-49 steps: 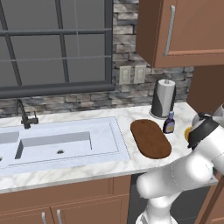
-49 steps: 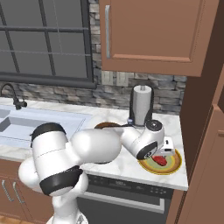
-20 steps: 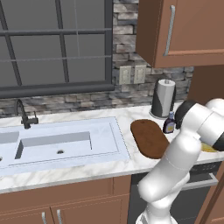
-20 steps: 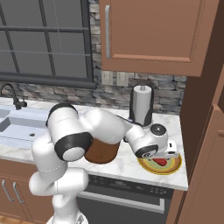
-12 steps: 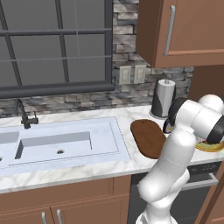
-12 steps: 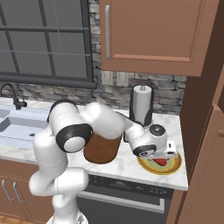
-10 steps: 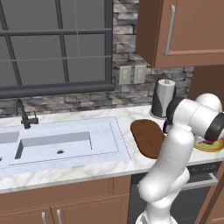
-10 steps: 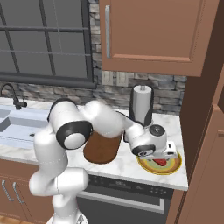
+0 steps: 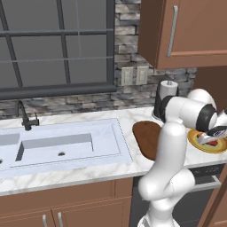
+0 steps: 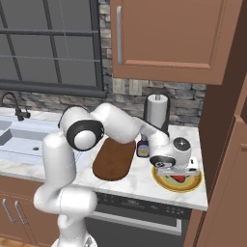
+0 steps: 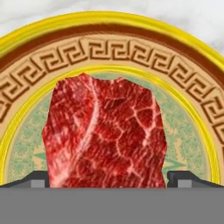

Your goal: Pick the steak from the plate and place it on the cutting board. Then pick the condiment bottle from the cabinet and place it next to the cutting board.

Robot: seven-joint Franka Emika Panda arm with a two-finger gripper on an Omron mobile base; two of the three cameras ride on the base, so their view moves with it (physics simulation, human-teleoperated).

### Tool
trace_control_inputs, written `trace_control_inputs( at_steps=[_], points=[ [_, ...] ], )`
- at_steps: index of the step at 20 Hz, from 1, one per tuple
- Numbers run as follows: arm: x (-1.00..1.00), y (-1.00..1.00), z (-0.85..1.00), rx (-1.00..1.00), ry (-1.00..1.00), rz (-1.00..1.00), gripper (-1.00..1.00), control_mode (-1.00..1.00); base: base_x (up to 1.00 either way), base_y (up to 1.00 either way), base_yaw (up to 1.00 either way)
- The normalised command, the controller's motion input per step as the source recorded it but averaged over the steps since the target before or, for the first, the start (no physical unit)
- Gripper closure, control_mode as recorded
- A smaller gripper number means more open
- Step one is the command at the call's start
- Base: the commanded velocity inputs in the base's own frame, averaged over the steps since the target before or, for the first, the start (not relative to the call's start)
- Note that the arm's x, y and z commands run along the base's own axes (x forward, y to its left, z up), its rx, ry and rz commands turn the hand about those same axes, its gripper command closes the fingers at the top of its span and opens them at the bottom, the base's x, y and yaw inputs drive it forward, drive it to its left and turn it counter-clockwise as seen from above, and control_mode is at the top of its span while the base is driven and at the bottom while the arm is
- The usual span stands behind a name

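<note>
The steak (image 11: 105, 135), a red marbled chunk, lies on the plate (image 11: 109, 22), which has a yellow-orange patterned rim and a pale green centre. My gripper (image 11: 109, 179) is open and low over the plate, one fingertip (image 11: 37, 178) on each side of the steak. From the base, the gripper (image 10: 176, 169) hangs over the plate (image 10: 164, 184) at the counter's right end, with the steak (image 10: 180, 179) under it. The dark oval cutting board (image 10: 114, 159) lies left of the plate. The condiment bottle (image 10: 143, 147) stands on the counter between board and plate. The cabinet (image 10: 164, 38) hangs shut above.
A paper towel roll (image 10: 157, 111) stands against the stone wall behind the bottle. A sink (image 9: 57, 144) with a dark tap (image 9: 24, 117) lies left of the board (image 9: 146, 137). A tall wooden panel (image 10: 226, 144) closes off the right side beside the plate.
The arm has folded over the counter and the hand has come down closer onto the plate and steak. The jaws stay wide. Steak, board and bottle have not moved.
</note>
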Motion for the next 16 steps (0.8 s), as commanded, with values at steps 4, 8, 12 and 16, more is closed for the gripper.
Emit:
trace_control_inputs(
  at_steps=[4,8,12,16],
  points=[
    [0.09,-0.02,-0.13,0.00,0.00,0.00,1.00,-1.00,0.00,0.00,0.00],
    [-0.01,0.00,-0.05,0.00,0.00,0.00,1.00,-1.00,0.00,0.00,0.00],
    [-0.18,0.02,0.06,0.00,-0.02,0.00,1.00,-1.00,0.00,0.00,0.00],
    [-0.31,0.18,0.27,-0.03,-0.07,0.00,1.00,-1.00,0.00,0.00,0.00]
  ],
)
